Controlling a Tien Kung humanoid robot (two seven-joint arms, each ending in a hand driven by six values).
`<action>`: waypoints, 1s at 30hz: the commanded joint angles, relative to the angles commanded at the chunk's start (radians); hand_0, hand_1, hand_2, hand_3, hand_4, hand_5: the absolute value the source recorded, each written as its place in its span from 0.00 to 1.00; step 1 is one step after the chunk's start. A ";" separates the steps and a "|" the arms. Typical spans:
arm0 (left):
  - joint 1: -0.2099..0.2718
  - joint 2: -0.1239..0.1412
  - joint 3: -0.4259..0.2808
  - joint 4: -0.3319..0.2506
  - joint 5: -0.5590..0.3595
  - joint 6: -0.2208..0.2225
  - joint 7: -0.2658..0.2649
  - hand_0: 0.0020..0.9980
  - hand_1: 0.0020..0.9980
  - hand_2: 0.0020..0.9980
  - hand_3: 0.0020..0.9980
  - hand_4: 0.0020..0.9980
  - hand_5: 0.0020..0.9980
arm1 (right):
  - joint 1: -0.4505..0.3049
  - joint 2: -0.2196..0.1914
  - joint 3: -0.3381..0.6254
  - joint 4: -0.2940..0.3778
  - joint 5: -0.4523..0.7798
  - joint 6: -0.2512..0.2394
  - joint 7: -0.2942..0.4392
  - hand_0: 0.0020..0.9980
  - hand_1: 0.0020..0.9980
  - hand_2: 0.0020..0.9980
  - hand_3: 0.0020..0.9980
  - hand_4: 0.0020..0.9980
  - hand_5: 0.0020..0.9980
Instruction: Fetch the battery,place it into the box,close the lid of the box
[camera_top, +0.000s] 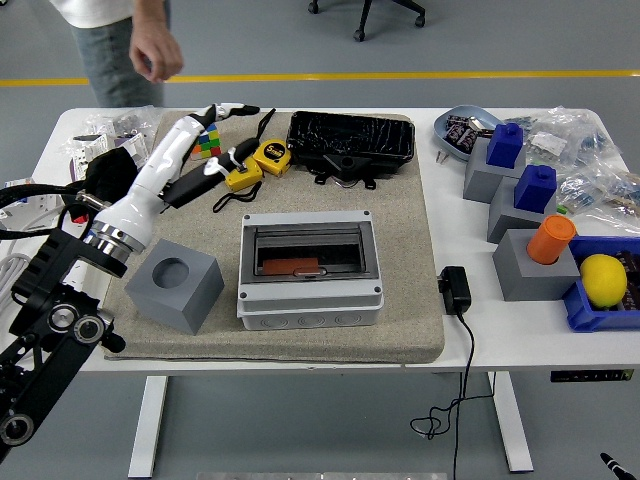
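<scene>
Left hand (205, 135) raised over the mat's far-left corner, white fingers extended and loose, gripping nothing, thumb down near a yellow tape measure (241, 172). Just behind the fingertips, a Rubik's cube (207, 143); a second yellow tape measure (271, 154) beside it. Below the forearm, a grey block (174, 284) with a round hole on top. Centre of the mat, the grey box (311, 267), lid (312, 250) down and see-through, an orange battery (292, 267) visible inside at the lower left. Behind the box, a black tray (351, 143). To the right on the white table (455, 225), a black adapter (455, 289), grey stands with blue and orange tops, a lemon (603, 280). At top left, a person's hand (157, 49) hanging clear of the table. No legible writing except "5m" on a tape measure.
</scene>
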 joint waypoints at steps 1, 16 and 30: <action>0.010 -0.005 -0.030 0.003 -0.039 -0.007 -0.001 0.87 0.89 0.83 0.79 1.00 1.00 | 0.001 0.000 -0.003 0.000 0.002 0.000 0.001 0.81 0.77 0.75 0.77 1.00 1.00; 0.153 -0.093 -0.356 0.052 -0.657 -0.034 -0.005 0.87 0.90 0.86 0.83 1.00 0.96 | -0.033 0.007 -0.120 0.001 0.011 -0.098 0.093 0.82 0.81 0.80 0.83 1.00 1.00; 0.181 -0.094 -0.320 0.011 -0.329 0.061 0.024 0.83 0.85 0.81 0.78 1.00 0.89 | -0.066 0.012 -0.208 0.006 0.032 -0.110 0.068 0.82 0.81 0.80 0.83 1.00 1.00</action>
